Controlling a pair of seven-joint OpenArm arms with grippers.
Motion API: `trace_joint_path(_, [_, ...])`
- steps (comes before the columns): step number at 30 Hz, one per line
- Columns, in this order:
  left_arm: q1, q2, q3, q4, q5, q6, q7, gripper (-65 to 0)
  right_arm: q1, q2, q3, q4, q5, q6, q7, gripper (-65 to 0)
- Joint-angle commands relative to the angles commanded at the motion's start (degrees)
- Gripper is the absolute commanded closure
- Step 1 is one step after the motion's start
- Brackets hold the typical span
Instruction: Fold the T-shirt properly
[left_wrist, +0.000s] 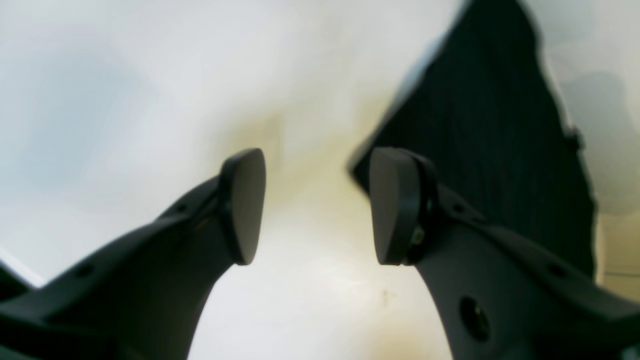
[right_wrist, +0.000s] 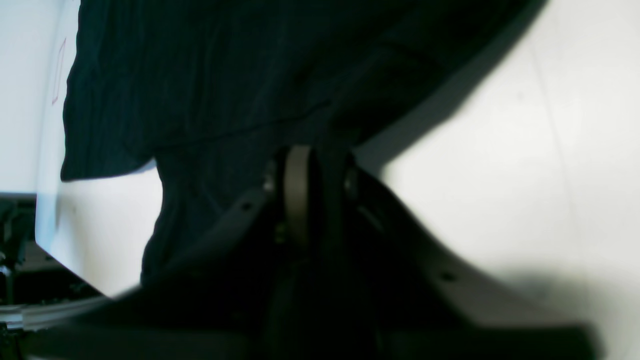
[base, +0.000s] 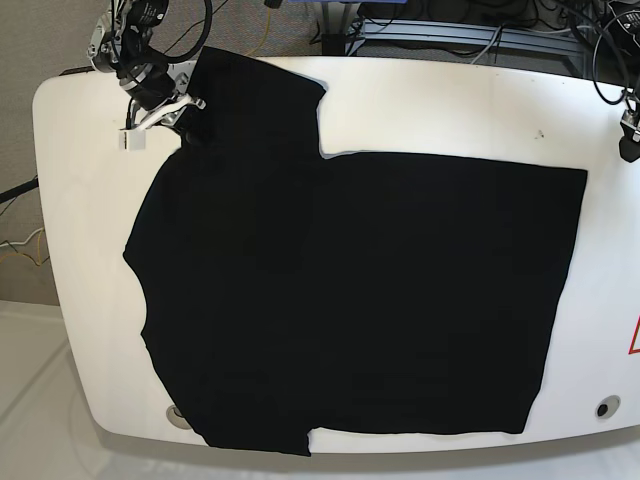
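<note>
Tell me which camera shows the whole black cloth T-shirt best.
The base view: the black cloth T-shirt lies spread across the white table. The left wrist view catches one corner; the right wrist view shows only dark folds at the right gripper.

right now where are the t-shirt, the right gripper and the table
T-shirt (base: 360, 300), base view, middle of the flat body.
right gripper (right_wrist: 312, 182), right wrist view, between the fingertips clamping cloth.
table (base: 450, 110), base view, bare white top.

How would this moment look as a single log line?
T-shirt: flat on table | right gripper: shut on T-shirt | left gripper: open, empty
</note>
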Motion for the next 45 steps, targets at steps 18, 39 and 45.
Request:
trace_joint_path(18, [-1.15,0.62,5.49,-3.37,4.84,0.09,-0.75,-29.3,-0.24,-0.32,-1.31,0.34,-1.09,0.0,0.53,0.0])
trace_joint_path(39, [-1.57,0.72,11.72,-3.89,5.55,-2.99,-2.14,-28.7,0.02,-0.3,-1.5,0.24,-1.06,0.0,1.11,0.0])
trace_joint_path(45, [-2.16,0.7,13.32,-4.73,5.74,-2.91,-2.2,-28.5,0.06,-0.26,-1.47,0.2,-1.16,0.0,1.12,0.0])
